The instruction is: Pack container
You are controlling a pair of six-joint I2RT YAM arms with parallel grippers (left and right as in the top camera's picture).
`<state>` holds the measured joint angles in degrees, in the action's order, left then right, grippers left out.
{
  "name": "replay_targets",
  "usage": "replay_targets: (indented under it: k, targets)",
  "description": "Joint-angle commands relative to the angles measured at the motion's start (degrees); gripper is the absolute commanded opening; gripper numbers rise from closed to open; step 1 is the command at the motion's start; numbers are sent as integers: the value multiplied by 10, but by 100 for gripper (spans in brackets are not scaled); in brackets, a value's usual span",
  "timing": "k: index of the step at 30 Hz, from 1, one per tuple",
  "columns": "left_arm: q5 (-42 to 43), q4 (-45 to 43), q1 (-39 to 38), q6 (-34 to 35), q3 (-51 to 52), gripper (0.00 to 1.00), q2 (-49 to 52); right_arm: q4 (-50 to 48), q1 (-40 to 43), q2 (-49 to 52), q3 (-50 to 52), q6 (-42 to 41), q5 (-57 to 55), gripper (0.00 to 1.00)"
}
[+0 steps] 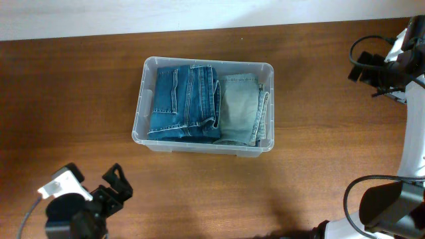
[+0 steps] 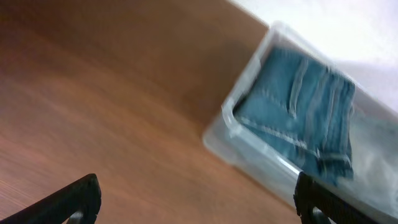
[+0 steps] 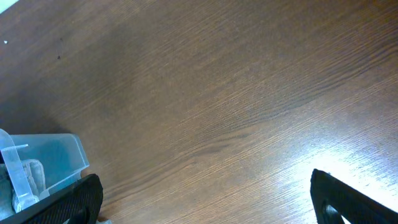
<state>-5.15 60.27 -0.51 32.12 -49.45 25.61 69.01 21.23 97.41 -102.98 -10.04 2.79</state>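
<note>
container [image 1: 139,113]: clear plastic bin, rectangular, rounded corners, thick rim. Sits mid-desk, long sides running 9 to 3 o'clock. Inside, folded dark blue jeans [image 1: 184,103] fill the 9 o'clock half, seams and stitching visible. Folded pale washed jeans [image 1: 240,109] fill the 3 o'clock half, touching the dark pair. desk [image 1: 66,99]: brown wood grain, slight sheen. left gripper [image 1: 118,183] between 7 and 8 o'clock off the bin, jaws wide, nothing between. right gripper [image 3: 205,202] out at 3 o'clock, jaws wide, empty.
</note>
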Motion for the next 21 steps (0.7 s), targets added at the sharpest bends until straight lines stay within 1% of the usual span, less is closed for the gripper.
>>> replay_targets:
  k: [1, 14, 21]
  targets:
    - [53, -4, -1, 36, 12, 99, -2, 0, 2, -3, -4, 4, -5, 98]
    - [49, 8, -1, 37, 13, 99, -2, 0, 2, -3, -4, 4, -5, 98]
    - [8, -2, -1, 37, 16, 100, -2, 0, 2, -3, -4, 4, -5, 99]
